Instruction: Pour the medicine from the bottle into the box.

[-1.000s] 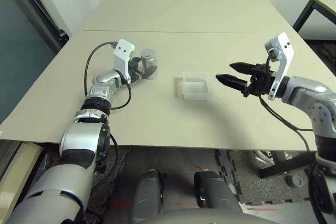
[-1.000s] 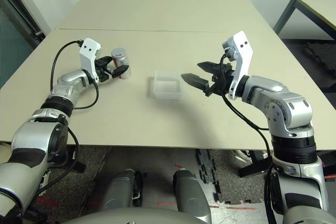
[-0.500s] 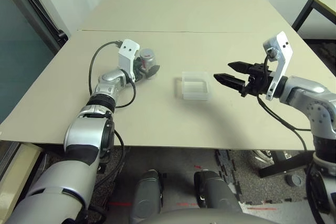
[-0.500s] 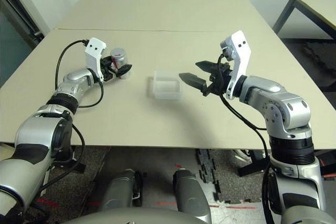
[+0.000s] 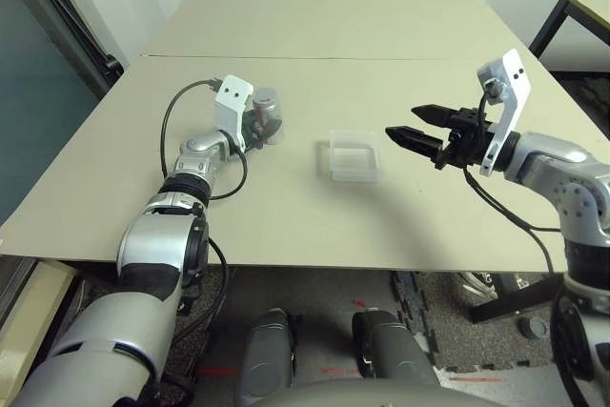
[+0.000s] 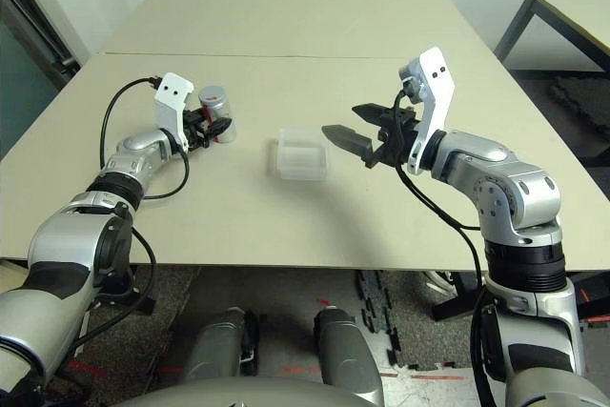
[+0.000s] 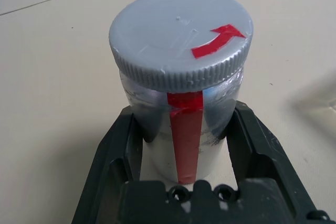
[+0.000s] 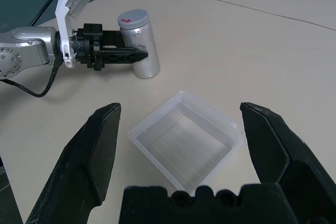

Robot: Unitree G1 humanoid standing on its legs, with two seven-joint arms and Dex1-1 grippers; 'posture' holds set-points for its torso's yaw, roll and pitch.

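Bottle (image 7: pixel 181 108): upright on bench (image 5: pixel 286 207), grey cap (image 7: pixel 178 35) on, well left of box (image 5: pixel 355 156). Left end effector (image 7: pixel 184 145): fingers pinched bottle's sides, likely for lift. Right end effector (image 8: pixel 184 140): spread wide, empty, hovered just right of box. Medicine: unseen.

A pale beige worktop (image 5: pixel 381 26), crossed by a thin seam, fills the frame's centre. White wall along the top. Dark glazed panel (image 5: pixel 38 111) at left. Another black-legged table (image 5: pixel 572 11) at upper right. Dark mats (image 5: pixel 429 312) on the floor below.
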